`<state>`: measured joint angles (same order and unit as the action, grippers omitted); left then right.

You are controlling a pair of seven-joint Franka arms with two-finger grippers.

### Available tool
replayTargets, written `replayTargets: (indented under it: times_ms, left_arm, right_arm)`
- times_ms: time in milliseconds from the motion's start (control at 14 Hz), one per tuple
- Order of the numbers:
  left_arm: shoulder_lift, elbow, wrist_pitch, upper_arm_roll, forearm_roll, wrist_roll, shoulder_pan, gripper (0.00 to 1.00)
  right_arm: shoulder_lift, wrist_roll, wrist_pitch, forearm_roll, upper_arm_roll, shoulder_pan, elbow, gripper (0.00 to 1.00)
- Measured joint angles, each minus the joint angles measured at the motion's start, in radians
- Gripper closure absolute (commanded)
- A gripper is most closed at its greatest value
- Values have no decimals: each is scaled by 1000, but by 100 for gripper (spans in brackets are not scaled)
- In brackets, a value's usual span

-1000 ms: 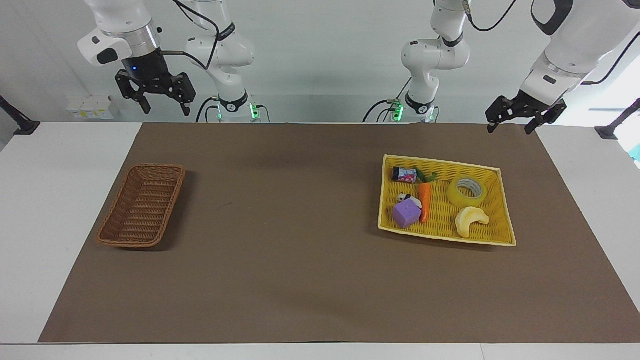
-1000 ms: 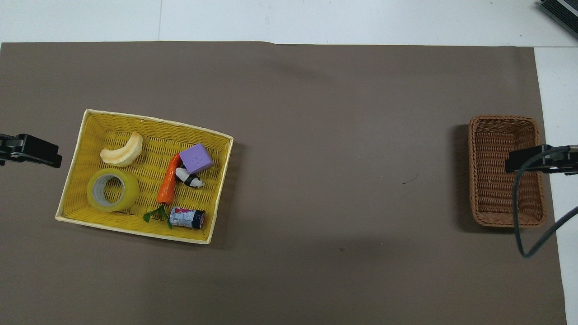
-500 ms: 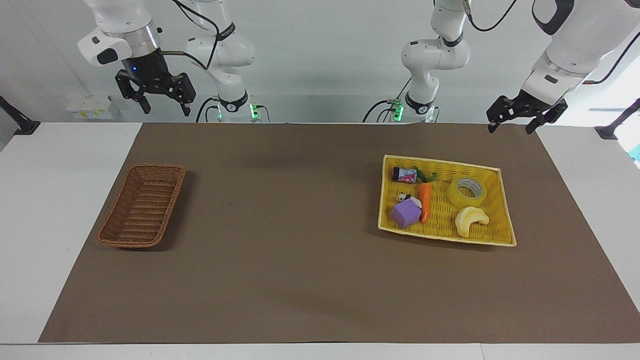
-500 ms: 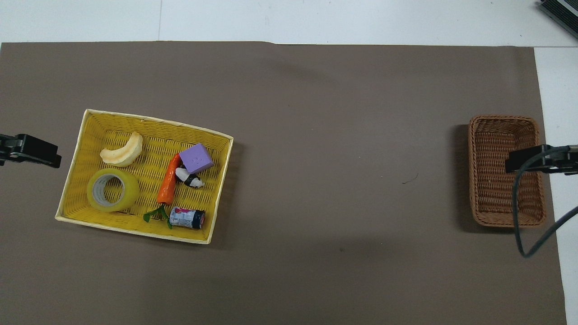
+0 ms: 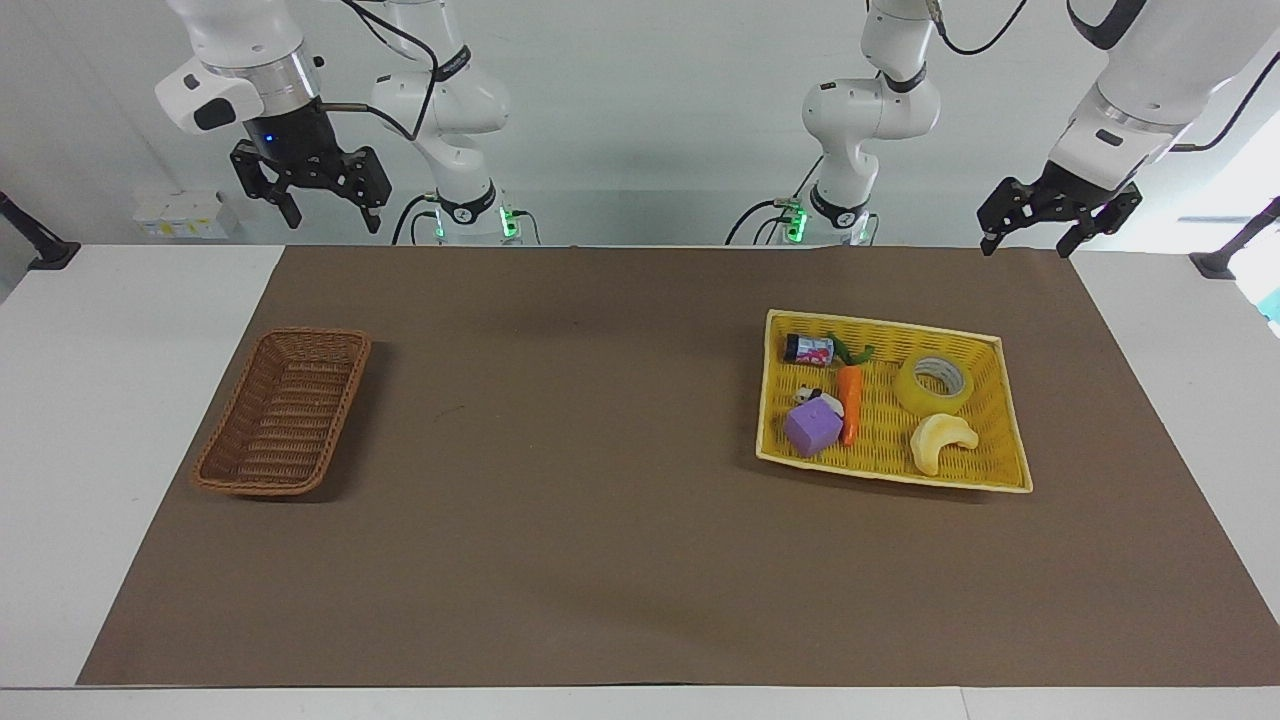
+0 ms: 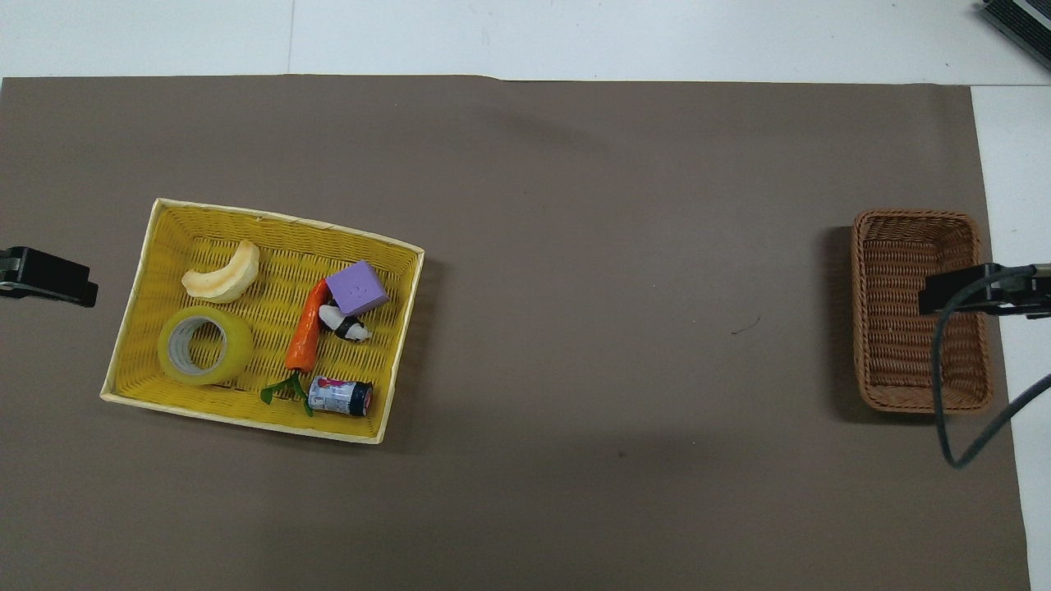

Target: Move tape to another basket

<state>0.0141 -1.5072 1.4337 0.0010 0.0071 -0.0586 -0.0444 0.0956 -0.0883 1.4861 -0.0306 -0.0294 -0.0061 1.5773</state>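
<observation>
The tape (image 5: 934,384), a yellow translucent roll with a pale core, lies flat in the yellow tray basket (image 5: 765,395) at the left arm's end of the table; it also shows in the overhead view (image 6: 205,345). The brown wicker basket (image 5: 310,334) stands empty at the right arm's end, also in the overhead view (image 6: 915,216). My left gripper (image 5: 1027,245) hangs open and empty, high over the mat's edge beside the tray. My right gripper (image 5: 333,218) hangs open and empty, high over the mat's edge by the brown basket.
The yellow tray also holds a pale banana toy (image 5: 940,440), a purple cube (image 5: 812,426), a carrot (image 5: 850,400), a small can (image 5: 810,349) and a small black-and-white figure (image 5: 815,398). A brown mat (image 5: 600,480) covers the table between the baskets.
My left gripper has risen a little and drawn slightly outward from the tray. My right gripper has barely moved. Tape and baskets are unmoved.
</observation>
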Motion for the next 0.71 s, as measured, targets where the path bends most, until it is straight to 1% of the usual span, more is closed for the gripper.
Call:
replayTargets:
  times_ms: [500,714]
  left_arm:
    - [3,-5,10,-1,-6,-37,1,0]
    - [15,-44,54,3,-7,-51,2,0]
  right_arm:
    - [0,0,0,0,0,0,0,0]
    - [0,0,0,0,0,0,0,0]
